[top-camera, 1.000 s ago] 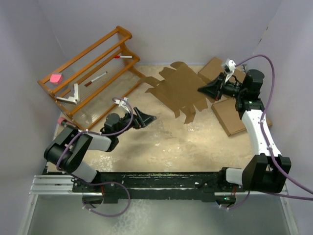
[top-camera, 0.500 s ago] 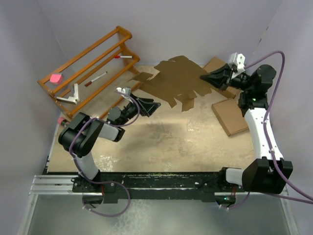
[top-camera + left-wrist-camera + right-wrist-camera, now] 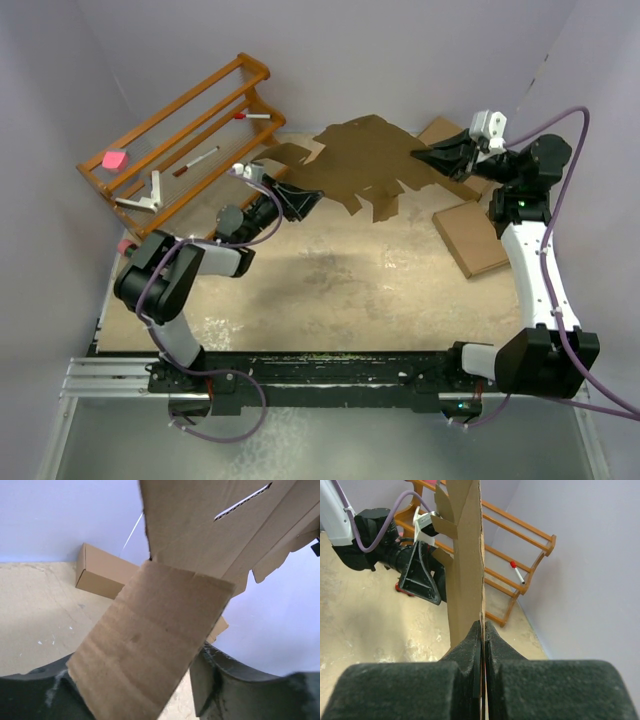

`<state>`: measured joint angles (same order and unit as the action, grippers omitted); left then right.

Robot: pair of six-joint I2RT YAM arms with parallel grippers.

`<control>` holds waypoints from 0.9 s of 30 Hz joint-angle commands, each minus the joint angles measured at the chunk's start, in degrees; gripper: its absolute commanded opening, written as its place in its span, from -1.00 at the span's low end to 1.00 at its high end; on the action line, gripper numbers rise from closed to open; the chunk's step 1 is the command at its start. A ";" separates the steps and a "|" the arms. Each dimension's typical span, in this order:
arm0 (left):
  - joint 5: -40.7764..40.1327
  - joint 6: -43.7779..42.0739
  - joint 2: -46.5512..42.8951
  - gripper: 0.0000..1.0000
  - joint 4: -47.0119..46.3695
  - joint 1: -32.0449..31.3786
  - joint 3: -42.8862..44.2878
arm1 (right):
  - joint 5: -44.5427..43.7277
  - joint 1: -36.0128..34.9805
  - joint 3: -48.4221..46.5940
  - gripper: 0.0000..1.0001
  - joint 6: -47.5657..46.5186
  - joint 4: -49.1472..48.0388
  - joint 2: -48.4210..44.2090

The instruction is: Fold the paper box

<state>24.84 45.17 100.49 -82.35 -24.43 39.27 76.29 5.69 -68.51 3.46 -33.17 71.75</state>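
The paper box (image 3: 365,150) is a flat brown die-cut sheet with notched flaps, held tilted above the table at the back. My right gripper (image 3: 420,155) is shut on its right edge; in the right wrist view the sheet (image 3: 465,555) stands edge-on, pinched between the closed pads of that gripper (image 3: 483,627). My left gripper (image 3: 308,197) is open at the sheet's lower left edge. In the left wrist view a flap (image 3: 150,640) hangs between the spread fingers of the left gripper (image 3: 132,672), and I cannot tell whether it touches them.
A wooden rack (image 3: 190,140) stands at the back left with marker pens, a pink block (image 3: 115,159) and a white piece (image 3: 150,195) on it. Two flat ready-made brown boxes lie at the right (image 3: 470,235) and back right (image 3: 440,130). Purple walls close in at the back, left and right.
My right gripper has lifted the sheet off the table and tilted it up. My left gripper has moved up and back, so that its open jaws now straddle the sheet's left flap.
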 commanded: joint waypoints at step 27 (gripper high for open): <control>-27.40 17.38 -10.61 -0.86 90.16 -4.64 31.78 | -20.40 -12.45 -3.97 -1.00 18.43 42.45 -0.88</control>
<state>3.09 58.33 90.85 -2.81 -28.36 68.49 60.58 -5.76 -71.35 25.85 4.54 71.48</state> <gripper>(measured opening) 0.068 0.004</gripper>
